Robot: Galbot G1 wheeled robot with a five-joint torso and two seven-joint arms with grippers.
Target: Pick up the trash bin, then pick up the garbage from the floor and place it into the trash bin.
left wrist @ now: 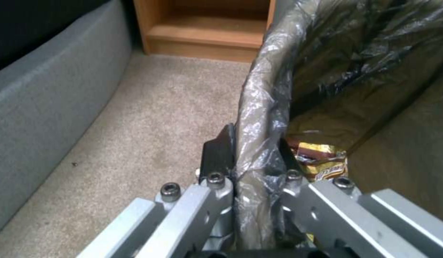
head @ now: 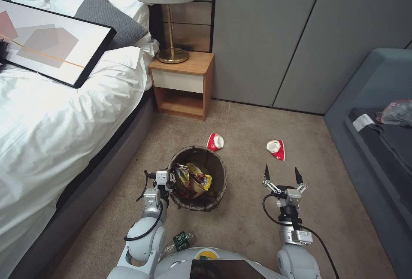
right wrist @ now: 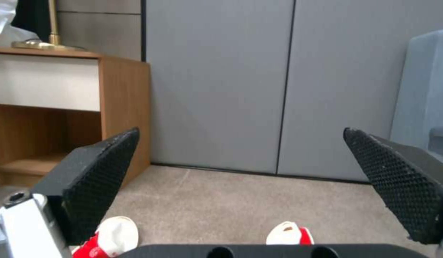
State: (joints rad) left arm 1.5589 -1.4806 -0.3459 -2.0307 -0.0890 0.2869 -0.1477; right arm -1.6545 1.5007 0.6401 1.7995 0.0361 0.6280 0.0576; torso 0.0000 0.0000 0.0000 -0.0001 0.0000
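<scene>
- Left gripper [head: 168,179] clenched on the near-left rim of the trash bin [head: 213,162]; one finger [left wrist: 220,152] outside the liner, the other inside.
- Right gripper [head: 281,175] spread wide, holding nothing, above the carpet [head: 240,223].
- Red-and-white paper cup lies just beyond it; another paper cup lies behind the bin.

A bedroom, white-sheeted bed [head: 51,120] on the left, small wooden nightstand [head: 182,83] with a brass table lamp [head: 169,17] at the far side, beige carpet [head: 253,210], grey wardrobe panels [head: 300,34] behind.
</scene>
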